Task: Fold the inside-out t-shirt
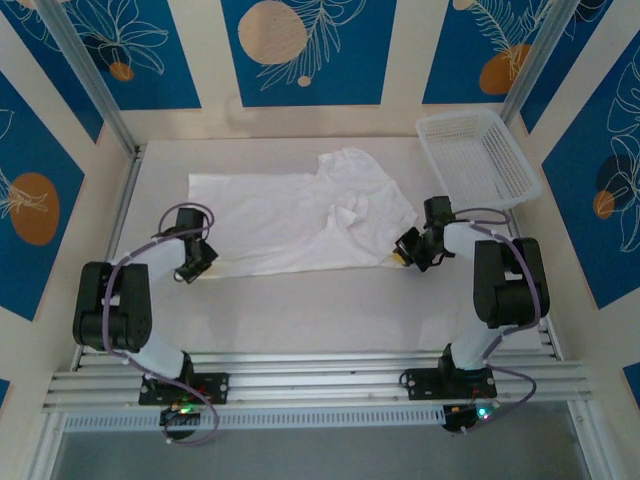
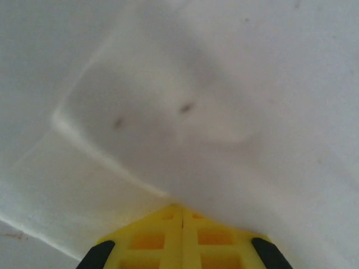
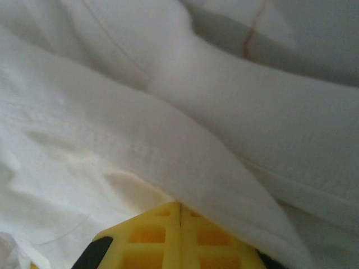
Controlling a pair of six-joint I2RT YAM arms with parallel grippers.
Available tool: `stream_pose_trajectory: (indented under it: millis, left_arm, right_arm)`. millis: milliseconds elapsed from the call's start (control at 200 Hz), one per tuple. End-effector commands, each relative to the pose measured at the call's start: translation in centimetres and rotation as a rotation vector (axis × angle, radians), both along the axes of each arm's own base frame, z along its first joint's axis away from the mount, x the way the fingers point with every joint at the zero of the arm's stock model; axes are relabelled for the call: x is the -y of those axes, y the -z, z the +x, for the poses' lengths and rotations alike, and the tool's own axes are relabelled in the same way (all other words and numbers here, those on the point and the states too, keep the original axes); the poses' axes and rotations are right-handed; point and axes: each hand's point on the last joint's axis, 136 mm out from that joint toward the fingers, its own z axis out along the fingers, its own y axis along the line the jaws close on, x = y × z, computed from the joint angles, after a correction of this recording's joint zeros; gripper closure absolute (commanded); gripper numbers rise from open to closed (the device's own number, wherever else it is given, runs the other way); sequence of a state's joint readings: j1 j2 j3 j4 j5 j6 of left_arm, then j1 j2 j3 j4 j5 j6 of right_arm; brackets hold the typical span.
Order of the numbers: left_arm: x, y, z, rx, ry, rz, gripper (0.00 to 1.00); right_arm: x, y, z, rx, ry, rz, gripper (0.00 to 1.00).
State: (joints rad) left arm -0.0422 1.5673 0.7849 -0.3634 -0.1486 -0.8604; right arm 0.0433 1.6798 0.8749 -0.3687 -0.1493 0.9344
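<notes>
Top external view shows you the shirt (image 1: 300,225) lying rumpled across the middle of the surface (image 1: 300,320), your left claw (image 1: 191,270) pressed together pinching its near left corner, your right claw (image 1: 406,250) pinching its bunched near right edge, the basket (image 1: 478,155) far right.
</notes>
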Motion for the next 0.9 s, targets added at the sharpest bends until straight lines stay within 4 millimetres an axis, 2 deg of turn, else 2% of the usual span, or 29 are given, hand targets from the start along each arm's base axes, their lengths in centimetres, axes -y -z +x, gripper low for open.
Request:
stream_pose_trajectory:
  millis: [0, 180, 250, 330, 595, 655, 750, 830, 895]
  left_arm:
    - [-0.7, 3.4, -4.1, -0.111, -0.142, -0.082, 1.00]
    - [-0.7, 3.3, -7.4, -0.136, -0.183, -0.125, 1.00]
    - [-0.4, 3.5, -9.3, -0.181, -0.178, -0.133, 1.00]
    - [-1.0, 3.3, -11.5, -0.214, -0.177, -0.090, 1.00]
    - [-0.7, 2.1, -16.6, -0.115, -0.225, -0.115, 1.00]
    - [0.1, 1.6, -16.6, -0.055, -0.206, -0.158, 1.00]
    - [0.6, 1.0, -16.6, 0.025, -0.189, -0.189, 1.00]
    - [0.5, -0.1, -15.8, 0.087, -0.144, -0.174, 1.00]
    - [0.1, -1.9, -14.6, 0.137, -0.108, -0.142, 1.00]
  right_arm:
    - [0.6, 0.1, -1.3, -0.055, 0.010, 0.002, 1.00]
    - [1.6, 0.1, -4.1, -0.112, 0.009, 0.018, 1.00]
    - [1.7, 0.1, -5.2, -0.127, -0.002, 0.043, 1.00]
    - [1.8, 0.3, -6.7, -0.151, -0.014, 0.059, 1.00]
    - [2.6, 1.3, -12.4, -0.221, -0.006, 0.044, 1.00]
    - [2.7, 1.2, -13.4, -0.224, 0.007, 0.048, 1.00]
    - [2.7, 0.2, -13.8, -0.199, 0.031, 0.077, 0.99]
    - [2.6, -1.6, -12.8, -0.145, 0.021, 0.074, 0.99]
    - [2.1, -4.2, -10.7, -0.048, -0.010, 0.059, 0.97]
